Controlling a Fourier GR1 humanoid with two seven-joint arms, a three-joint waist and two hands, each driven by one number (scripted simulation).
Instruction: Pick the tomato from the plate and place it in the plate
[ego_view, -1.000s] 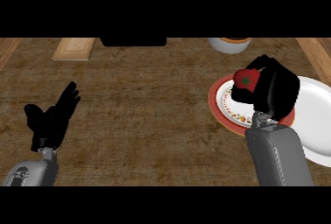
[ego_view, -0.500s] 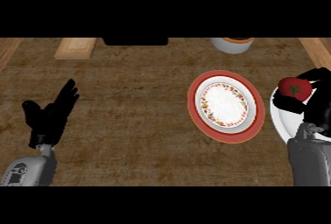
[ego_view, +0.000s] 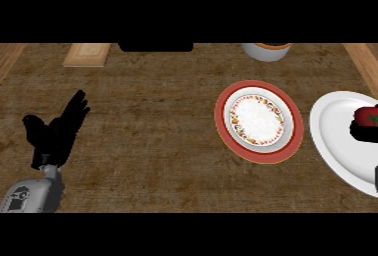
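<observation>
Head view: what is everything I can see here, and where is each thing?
Counter: one, brown wood grain, fills the view.
Patterned plate: one, red rim with white middle and speckled ring, right of centre, nothing on it.
White plate: one, plain white, at the right edge, partly cut off.
Tomato: one, red with green top, over the white plate at the right edge.
Wooden block: one, light tan, top left.
Dark object: one, black, top centre, cannot tell what.
Cup: one, whitish with orange rim, top, right of centre.
Left robot hand: one, black on grey forearm, left side, open, resting.
Right robot hand: one, black, right edge under the tomato, mostly out of view.
</observation>
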